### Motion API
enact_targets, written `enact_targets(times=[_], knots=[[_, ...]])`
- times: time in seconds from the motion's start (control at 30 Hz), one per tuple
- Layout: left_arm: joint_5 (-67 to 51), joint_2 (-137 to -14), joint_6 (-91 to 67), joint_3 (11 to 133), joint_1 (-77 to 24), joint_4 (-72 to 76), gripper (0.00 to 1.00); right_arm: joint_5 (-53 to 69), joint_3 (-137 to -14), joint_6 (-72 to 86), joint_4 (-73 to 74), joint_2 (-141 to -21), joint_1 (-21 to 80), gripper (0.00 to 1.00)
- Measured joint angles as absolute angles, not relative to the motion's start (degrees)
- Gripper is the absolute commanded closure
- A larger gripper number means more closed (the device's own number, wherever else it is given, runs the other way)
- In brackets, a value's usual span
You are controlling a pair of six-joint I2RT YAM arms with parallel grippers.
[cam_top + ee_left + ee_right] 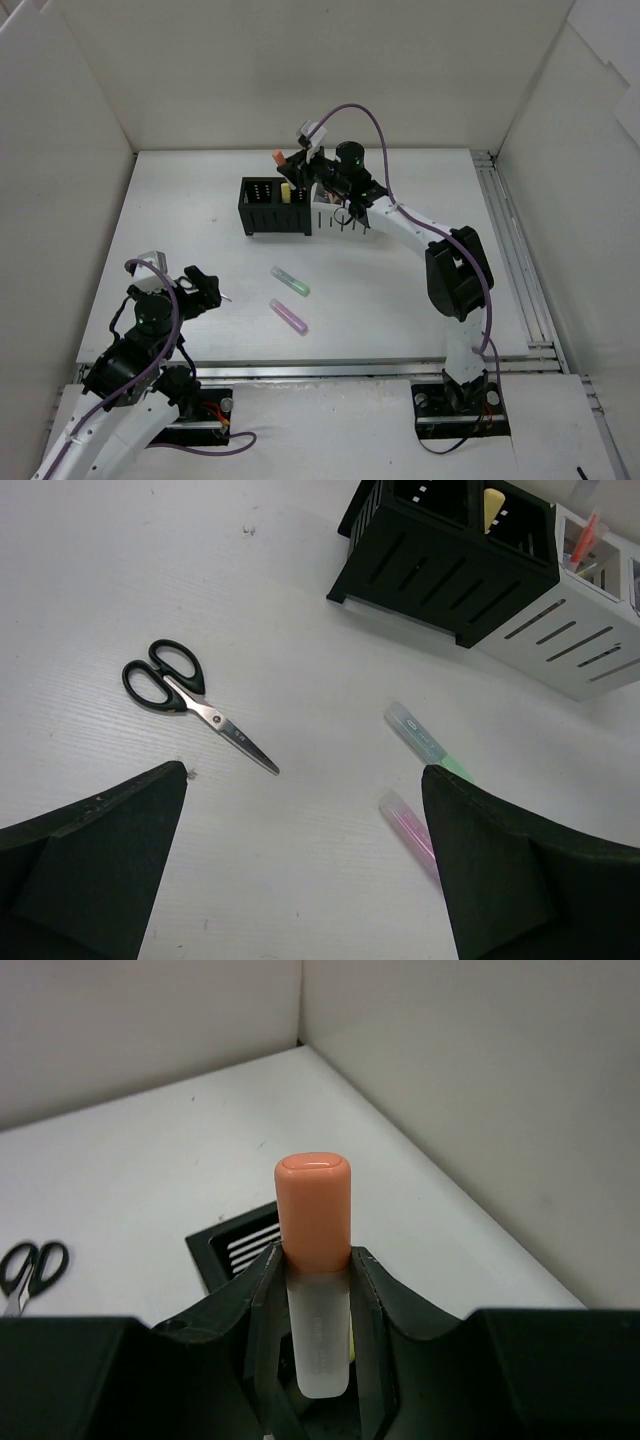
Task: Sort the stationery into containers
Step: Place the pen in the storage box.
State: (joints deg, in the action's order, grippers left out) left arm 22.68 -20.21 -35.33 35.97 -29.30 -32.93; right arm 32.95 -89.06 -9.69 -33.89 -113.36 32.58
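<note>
My right gripper (293, 160) (315, 1260) is shut on an orange-capped marker (277, 157) (314, 1210) and holds it above the far edge of the black organiser (262, 218) (232, 1247). A yellow marker (286, 192) (492, 505) stands in the black organiser (440, 570). The white organiser (340, 221) (575, 650) stands against its right side and holds a pen-like item (585, 540). A green marker (290, 281) (425, 738) and a pink marker (288, 316) (408, 823) lie on the table. My left gripper (208, 286) (304, 770) is open and empty, left of them.
Black-handled scissors (190, 700) (30, 1268) lie on the table left of the markers, ahead of my left gripper. White walls enclose the table at the back and on both sides. A rail (510, 250) runs along the right edge.
</note>
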Motion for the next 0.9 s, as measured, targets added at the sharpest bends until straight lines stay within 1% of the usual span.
enact_targets(times=[0.17,0.37,0.4,0.43,0.53,0.57,0.63,0.67,0.73,0.77,0.83,0.9], knots=[[22.9,-19.5,-35.4,35.9,-29.3,-32.9,0.01,27.3,-93.8,-0.2,-41.8,-119.6,32.2,1.0],[23.0,-18.5,-35.7,35.8,-29.9,-33.0,0.0,22.4,-92.2,3.7,-45.3,-123.0,31.9,0.99],[23.0,-18.5,-35.7,35.8,-29.9,-33.0,0.0,21.8,-91.2,3.9,-46.1,-123.0,31.9,0.94],[23.0,-18.6,-35.8,35.8,-29.9,-33.0,0.01,21.2,-90.2,4.2,-46.7,-123.0,31.9,0.92],[23.4,-19.1,-36.0,35.8,-29.9,-33.0,0.01,19.9,-87.5,4.5,-49.0,-123.0,31.9,0.77],[23.4,-19.6,-36.1,35.8,-29.9,-33.0,0.0,19.7,-86.5,4.6,-49.7,-123.0,31.9,0.65],[23.4,-20.8,-36.2,35.8,-29.9,-33.0,0.01,19.4,-84.5,4.9,-50.8,-123.0,31.9,0.55],[23.4,-21.6,-36.2,35.8,-29.9,-33.0,0.0,19.2,-83.5,5.0,-51.2,-123.0,31.9,0.47],[23.4,-23.1,-36.2,35.8,-29.9,-33.0,0.01,19.0,-82.0,5.0,-51.6,-123.0,31.9,0.39],[23.2,-23.7,-36.2,35.8,-29.9,-33.0,0.0,19.0,-81.6,5.0,-51.7,-123.0,31.9,0.33],[22.7,-25.1,-36.2,35.8,-29.9,-32.9,0.01,18.8,-80.7,4.5,-51.7,-122.5,32.0,0.28],[21.9,-26.5,-36.0,35.9,-29.9,-32.7,0.01,18.9,-79.5,4.0,-51.7,-121.0,32.1,0.21]])
